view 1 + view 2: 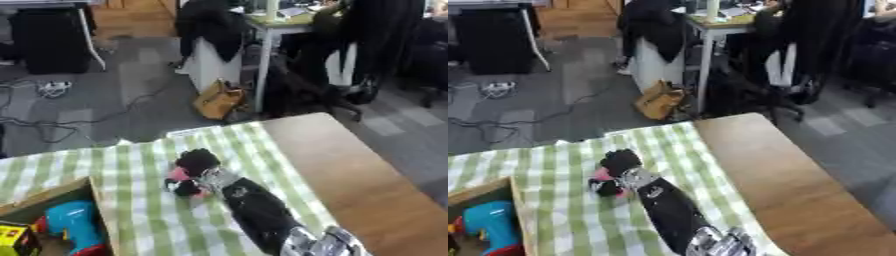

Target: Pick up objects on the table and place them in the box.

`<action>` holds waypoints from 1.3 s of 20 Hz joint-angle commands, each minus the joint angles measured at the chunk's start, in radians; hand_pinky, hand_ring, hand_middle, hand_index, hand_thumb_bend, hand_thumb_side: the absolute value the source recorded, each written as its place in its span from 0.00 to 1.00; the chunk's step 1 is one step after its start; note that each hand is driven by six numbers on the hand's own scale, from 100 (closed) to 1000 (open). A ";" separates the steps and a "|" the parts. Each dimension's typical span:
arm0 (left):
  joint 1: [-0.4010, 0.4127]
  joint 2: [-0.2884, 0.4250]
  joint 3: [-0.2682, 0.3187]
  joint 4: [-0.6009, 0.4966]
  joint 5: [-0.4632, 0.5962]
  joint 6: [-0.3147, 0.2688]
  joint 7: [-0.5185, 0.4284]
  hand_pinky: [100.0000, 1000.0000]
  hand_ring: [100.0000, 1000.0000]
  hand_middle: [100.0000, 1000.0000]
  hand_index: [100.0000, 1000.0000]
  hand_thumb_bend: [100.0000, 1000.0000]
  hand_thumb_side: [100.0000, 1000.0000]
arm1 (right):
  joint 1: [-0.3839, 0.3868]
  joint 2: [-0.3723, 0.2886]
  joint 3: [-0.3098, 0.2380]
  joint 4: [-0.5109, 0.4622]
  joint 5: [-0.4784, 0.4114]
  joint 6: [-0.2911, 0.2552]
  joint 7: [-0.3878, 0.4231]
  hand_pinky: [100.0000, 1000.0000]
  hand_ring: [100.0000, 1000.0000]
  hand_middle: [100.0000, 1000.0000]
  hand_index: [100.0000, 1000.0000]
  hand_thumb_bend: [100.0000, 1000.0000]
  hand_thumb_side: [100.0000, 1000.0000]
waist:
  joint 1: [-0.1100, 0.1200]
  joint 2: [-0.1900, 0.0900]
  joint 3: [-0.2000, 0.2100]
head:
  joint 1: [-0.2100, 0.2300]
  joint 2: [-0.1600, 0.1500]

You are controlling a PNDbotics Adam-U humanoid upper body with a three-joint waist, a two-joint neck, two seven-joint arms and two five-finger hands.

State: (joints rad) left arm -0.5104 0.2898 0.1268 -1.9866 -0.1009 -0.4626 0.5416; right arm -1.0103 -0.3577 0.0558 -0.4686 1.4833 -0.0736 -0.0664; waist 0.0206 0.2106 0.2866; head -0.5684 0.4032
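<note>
Right hand on a small pink object, wooden box off to the left.

The robot's right hand [194, 167] lay on the green-and-white checked cloth [140, 200] over the brown wooden counter [367, 175], its black fingers curled round a small pink object [178, 174] whose shape I couldn't make out. The black forearm ran back toward the lower edge. At the lower left stood the open wooden box [94, 200], already holding a bright blue toy [72, 221] and a yellow block [16, 239]. The left hand wasn't visible.
</note>
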 commanded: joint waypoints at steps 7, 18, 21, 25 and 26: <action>-0.019 0.012 0.009 -0.013 -0.006 -0.001 0.000 0.89 0.91 0.92 0.92 0.04 1.00 | -0.052 -0.043 -0.012 0.023 -0.010 -0.052 0.211 0.68 0.74 0.66 0.79 0.26 0.87 | -0.002 0.002 0.005 | 0.045 0.009; -0.024 0.014 0.012 -0.013 -0.008 -0.003 0.002 0.89 0.90 0.92 0.92 0.03 1.00 | -0.073 -0.100 -0.015 -0.045 -0.147 -0.102 0.386 0.57 0.63 0.65 0.79 0.18 0.75 | -0.021 0.013 0.013 | 0.138 0.012; -0.024 0.014 0.013 -0.013 -0.009 -0.003 0.005 0.89 0.90 0.92 0.92 0.03 1.00 | -0.070 -0.117 -0.013 -0.055 -0.174 -0.101 0.400 0.55 0.61 0.64 0.78 0.16 0.73 | -0.027 0.016 0.014 | 0.153 0.005; -0.025 0.014 0.014 -0.013 -0.011 -0.003 0.007 0.89 0.90 0.92 0.92 0.03 1.00 | -0.062 -0.126 -0.011 -0.064 -0.184 -0.096 0.394 0.48 0.54 0.61 0.75 0.13 0.71 | -0.028 0.018 0.014 | 0.161 -0.004; -0.025 0.015 0.014 -0.013 -0.012 -0.004 0.007 0.89 0.90 0.92 0.92 0.03 1.00 | -0.061 -0.127 -0.010 -0.065 -0.184 -0.096 0.389 0.48 0.54 0.61 0.75 0.13 0.71 | -0.028 0.018 0.014 | 0.161 -0.005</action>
State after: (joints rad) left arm -0.5181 0.2898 0.1328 -1.9866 -0.1079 -0.4648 0.5444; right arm -1.0579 -0.4479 0.0442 -0.5130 1.3090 -0.1715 0.3254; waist 0.0042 0.2278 0.3008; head -0.4106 0.4096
